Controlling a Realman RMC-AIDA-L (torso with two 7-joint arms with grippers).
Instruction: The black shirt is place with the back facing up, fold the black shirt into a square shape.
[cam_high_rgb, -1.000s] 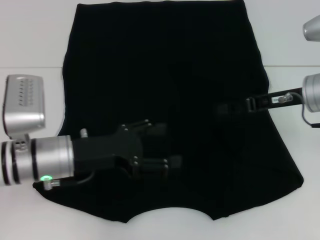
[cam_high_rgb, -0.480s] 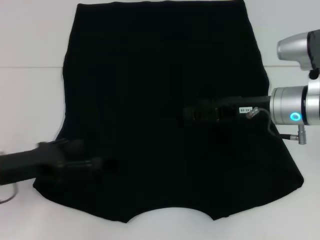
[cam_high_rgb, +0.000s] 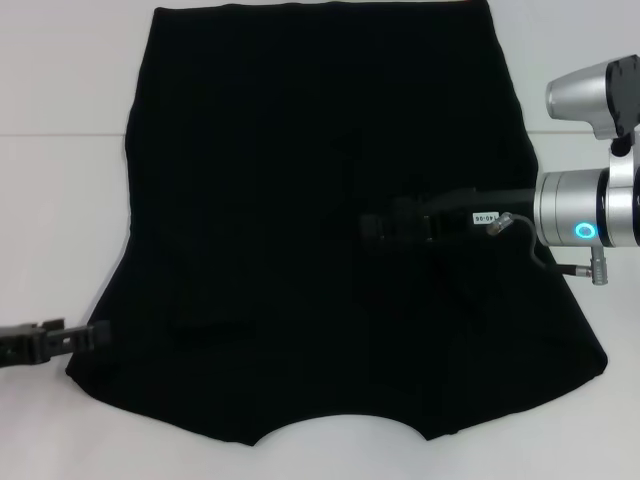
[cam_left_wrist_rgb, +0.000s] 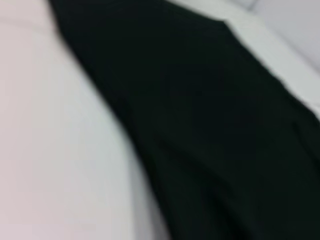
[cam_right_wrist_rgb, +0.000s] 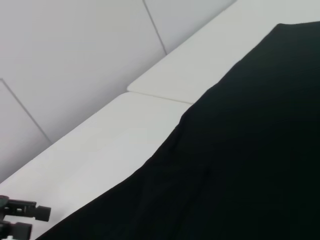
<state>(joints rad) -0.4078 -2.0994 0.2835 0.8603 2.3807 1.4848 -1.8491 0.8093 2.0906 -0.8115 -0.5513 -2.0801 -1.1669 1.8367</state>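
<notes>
My left hand has pulled back to the black shirt's left edge; my right now reaches over its middle.

The black shirt lies flat, filling the centre of the white bench, sleeves still spread out, neckline at the bottom edge of the frame, hem at the top; its long axis runs top to bottom. My left hand has drawn back to the lower left edge, fingers looking parted and empty. My right hand has moved inward; I cannot tell its grip.
</notes>
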